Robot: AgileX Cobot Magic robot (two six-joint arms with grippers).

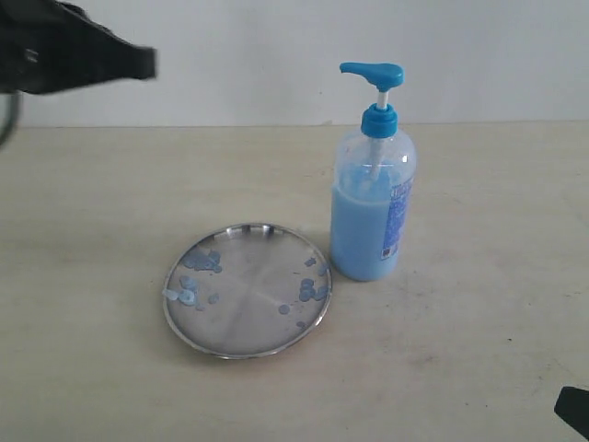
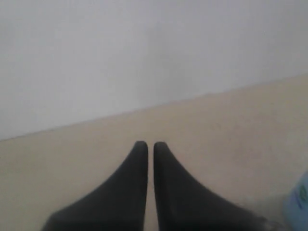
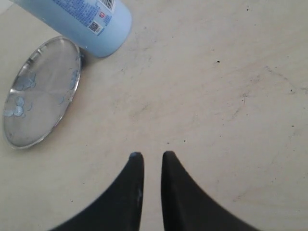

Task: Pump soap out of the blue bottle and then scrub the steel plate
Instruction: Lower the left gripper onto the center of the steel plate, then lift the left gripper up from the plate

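Observation:
The blue bottle stands upright on the table, its blue pump head raised, and light blue soap fills its lower half. Just left of it lies the steel plate, speckled with blue droplets. My left gripper hangs high at the far left, well away from both. In the left wrist view its fingers are nearly together with nothing between them. My right gripper is low at the near right corner, fingers close together and empty. The right wrist view shows the plate and bottle.
Bare beige tabletop surrounds the plate and bottle. A white wall closes the far edge. The bottle's side shows as a sliver of blue at the edge of the left wrist view.

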